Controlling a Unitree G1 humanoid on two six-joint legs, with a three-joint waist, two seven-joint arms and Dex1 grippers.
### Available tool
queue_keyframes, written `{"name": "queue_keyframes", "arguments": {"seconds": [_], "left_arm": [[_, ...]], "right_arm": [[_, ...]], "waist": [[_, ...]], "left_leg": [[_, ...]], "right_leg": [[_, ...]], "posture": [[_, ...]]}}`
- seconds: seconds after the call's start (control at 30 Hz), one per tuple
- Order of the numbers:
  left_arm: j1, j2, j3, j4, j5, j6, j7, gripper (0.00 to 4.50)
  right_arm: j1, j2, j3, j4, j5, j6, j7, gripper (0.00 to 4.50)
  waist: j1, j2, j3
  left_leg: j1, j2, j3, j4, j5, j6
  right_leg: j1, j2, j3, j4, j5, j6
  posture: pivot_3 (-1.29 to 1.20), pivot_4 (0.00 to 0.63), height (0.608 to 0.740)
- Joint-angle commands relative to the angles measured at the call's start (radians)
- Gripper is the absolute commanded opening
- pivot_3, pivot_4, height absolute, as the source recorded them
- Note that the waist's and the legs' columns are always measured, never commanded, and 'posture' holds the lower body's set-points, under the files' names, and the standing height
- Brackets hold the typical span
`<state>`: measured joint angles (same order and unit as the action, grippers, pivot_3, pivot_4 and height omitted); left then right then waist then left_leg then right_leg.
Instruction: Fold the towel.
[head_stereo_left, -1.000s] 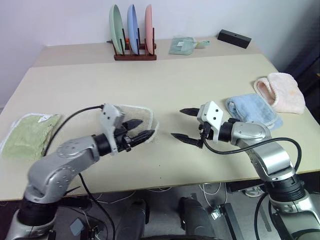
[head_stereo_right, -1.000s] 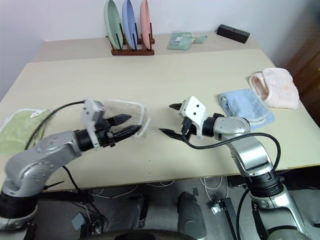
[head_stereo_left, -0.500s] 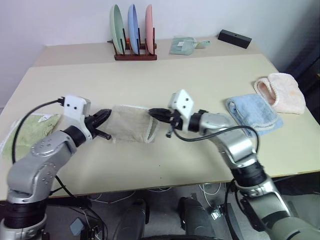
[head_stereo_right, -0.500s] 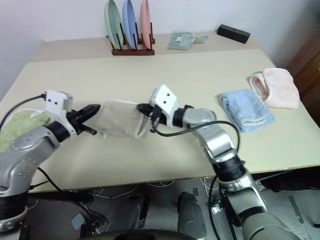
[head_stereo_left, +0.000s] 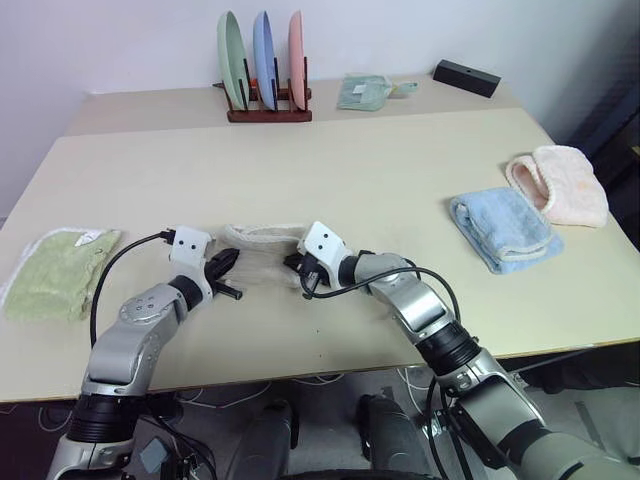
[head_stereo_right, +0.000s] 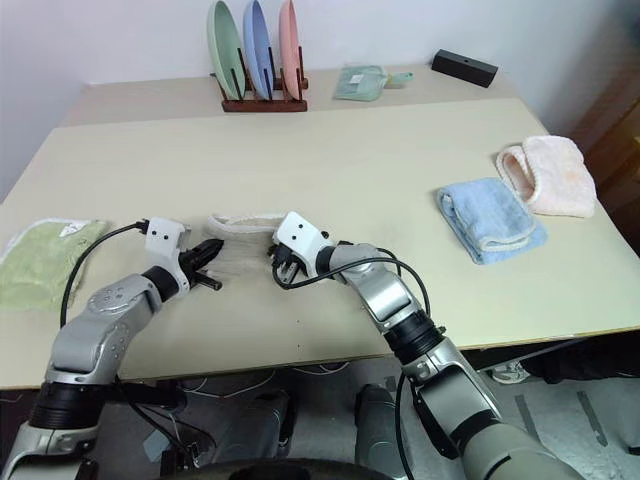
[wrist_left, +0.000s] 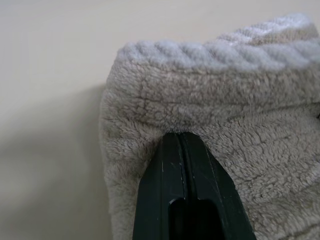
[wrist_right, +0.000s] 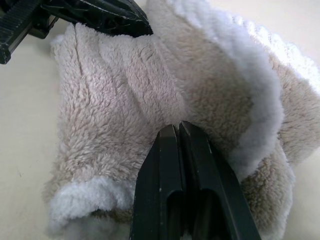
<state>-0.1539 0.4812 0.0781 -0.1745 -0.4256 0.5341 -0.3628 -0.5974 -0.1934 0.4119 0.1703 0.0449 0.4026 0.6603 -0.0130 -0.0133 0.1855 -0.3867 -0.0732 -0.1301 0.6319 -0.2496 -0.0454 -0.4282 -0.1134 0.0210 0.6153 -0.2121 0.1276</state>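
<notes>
The beige towel (head_stereo_left: 262, 258) lies bunched on the table near its front edge, its white edging curled up along the far side. My left gripper (head_stereo_left: 230, 264) is shut on the towel's left edge. In the left wrist view the closed fingertips (wrist_left: 178, 136) press into the pile of the towel (wrist_left: 235, 130). My right gripper (head_stereo_left: 292, 266) is shut on the towel's right edge. The right wrist view has its closed tips (wrist_right: 176, 127) in a fold of the towel (wrist_right: 110, 100), with the left gripper (wrist_right: 95, 12) at the far edge.
A small green towel (head_stereo_left: 55, 272) lies at the table's left edge. A folded blue towel (head_stereo_left: 500, 228) and a pink cloth (head_stereo_left: 562, 182) are on the right. A plate rack (head_stereo_left: 265, 70), a green dustpan (head_stereo_left: 365, 92) and a black box (head_stereo_left: 467, 76) stand at the back.
Both grippers were open a second ago and have shut. They dropped toward the table and closed in on the towel from either side, the right one moving left. The towel is now more bunched.
</notes>
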Motion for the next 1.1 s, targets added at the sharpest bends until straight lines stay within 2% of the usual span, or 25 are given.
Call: {"name": "queue_keyframes", "arguments": {"seconds": [0.03,0.1,0.2,0.3,0.33,0.37,0.5,0.53,0.57,0.67,0.8,0.97,1.1], "left_arm": [[0.003,-0.024,0.085,-0.072,-0.057,0.006,0.002,0.0],[-0.001,-0.037,0.18,-0.128,-0.126,0.026,0.026,0.0],[-0.004,-0.043,0.281,-0.168,-0.201,0.073,0.068,0.0],[0.001,-0.047,0.374,-0.19,-0.289,0.13,0.108,0.85],[0.004,-0.046,0.389,-0.191,-0.305,0.142,0.114,1.27],[0.008,-0.044,0.397,-0.191,-0.313,0.153,0.12,1.81],[0.015,-0.043,0.412,-0.185,-0.354,0.2,0.138,3.86],[0.015,-0.047,0.408,-0.18,-0.357,0.208,0.146,4.26],[0.016,-0.05,0.403,-0.176,-0.361,0.217,0.153,4.39],[0.019,-0.056,0.384,-0.172,-0.354,0.224,0.171,4.39],[0.023,-0.062,0.377,-0.19,-0.334,0.163,0.145,4.39],[0.051,-0.042,0.396,-0.234,-0.324,0.09,0.1,4.39],[0.095,-0.009,0.421,-0.276,-0.34,0.067,0.053,4.39]], "right_arm": [[0.011,-0.02,-0.07,-0.103,0.037,-0.008,0.016,0.31],[0.028,-0.074,-0.113,-0.203,0.076,0.003,0.063,0.92],[0.053,-0.135,-0.152,-0.309,0.124,0.039,0.11,2.29],[0.084,-0.212,-0.178,-0.403,0.167,0.069,0.171,3.75],[0.091,-0.231,-0.181,-0.423,0.175,0.075,0.184,4.22],[0.095,-0.243,-0.183,-0.436,0.18,0.082,0.189,4.5],[0.095,-0.255,-0.197,-0.456,0.189,0.102,0.176,4.5],[0.095,-0.257,-0.196,-0.455,0.183,0.099,0.17,4.5],[0.096,-0.26,-0.194,-0.454,0.177,0.095,0.166,4.5],[0.101,-0.255,-0.193,-0.451,0.172,0.091,0.149,4.5],[0.088,-0.177,-0.242,-0.45,0.257,0.242,0.076,4.5],[0.029,-0.004,-0.309,-0.383,0.351,0.547,-0.094,4.5],[-0.014,0.085,-0.333,-0.293,0.355,0.635,-0.182,4.5]], "waist": [[0.0,0.0,0.0],[0.0,0.0,0.001],[-0.002,0.0,0.001],[-0.004,0.0,0.001],[-0.005,0.0,0.001],[-0.004,0.0,0.001],[-0.002,-0.001,0.001],[-0.002,-0.001,0.001],[-0.001,-0.001,0.001],[0.001,-0.001,0.001],[0.0,-0.001,0.001],[-0.004,-0.001,0.001],[-0.002,-0.001,0.0]], "left_leg": [[0.0,0.0,0.0,0.0,0.0,0.0],[-0.001,0.0,-0.001,0.0,0.0,0.0],[-0.002,0.0,-0.001,0.0,0.0,0.0],[-0.002,0.001,-0.001,0.0,0.0,0.0],[-0.002,0.001,-0.001,0.0,0.0,0.0],[-0.002,0.001,-0.001,0.0,0.0,0.0],[-0.002,0.0,-0.001,0.0,0.0,0.0],[-0.002,0.0,-0.001,0.0,0.0,0.0],[-0.002,0.0,-0.001,0.0,0.0,0.0],[-0.002,0.0,-0.001,0.001,0.0,0.0],[-0.002,0.0,-0.001,0.001,0.0,0.0],[-0.002,0.001,-0.001,0.0,0.0,0.0],[-0.002,0.001,-0.001,0.0,0.0,0.0]], "right_leg": [[0.0,0.0,0.0,0.0,0.0,0.0],[-0.001,0.0,0.0,0.0,0.0,0.0],[-0.001,0.0,-0.001,0.0,0.0,0.0],[-0.001,0.0,-0.001,0.0,0.0,0.0],[-0.001,0.0,-0.001,0.0,0.0,0.0],[-0.001,0.0,-0.001,0.0,0.0,0.0],[-0.001,0.0,-0.001,0.0,0.0,0.0],[-0.001,0.0,-0.001,0.0,0.0,0.0],[-0.001,0.0,-0.001,0.0,0.0,0.0],[-0.001,0.0,-0.001,0.0,0.0,0.0],[-0.001,0.0,-0.001,0.0,0.0,0.0],[-0.002,0.0,-0.001,0.0,0.0,-0.001],[-0.002,0.0,0.0,0.0,0.001,-0.001]], "posture": [[0.0,0.15,0.736],[0.0,0.15,0.736],[0.0,0.15,0.736],[0.0,0.15,0.736],[0.0,0.15,0.736],[0.0,0.15,0.736],[0.0,0.15,0.736],[0.0,0.15,0.736],[0.0,0.15,0.736],[0.0,0.15,0.736],[0.0,0.15,0.736],[0.0,0.15,0.736],[0.0,0.15,0.736]]}}
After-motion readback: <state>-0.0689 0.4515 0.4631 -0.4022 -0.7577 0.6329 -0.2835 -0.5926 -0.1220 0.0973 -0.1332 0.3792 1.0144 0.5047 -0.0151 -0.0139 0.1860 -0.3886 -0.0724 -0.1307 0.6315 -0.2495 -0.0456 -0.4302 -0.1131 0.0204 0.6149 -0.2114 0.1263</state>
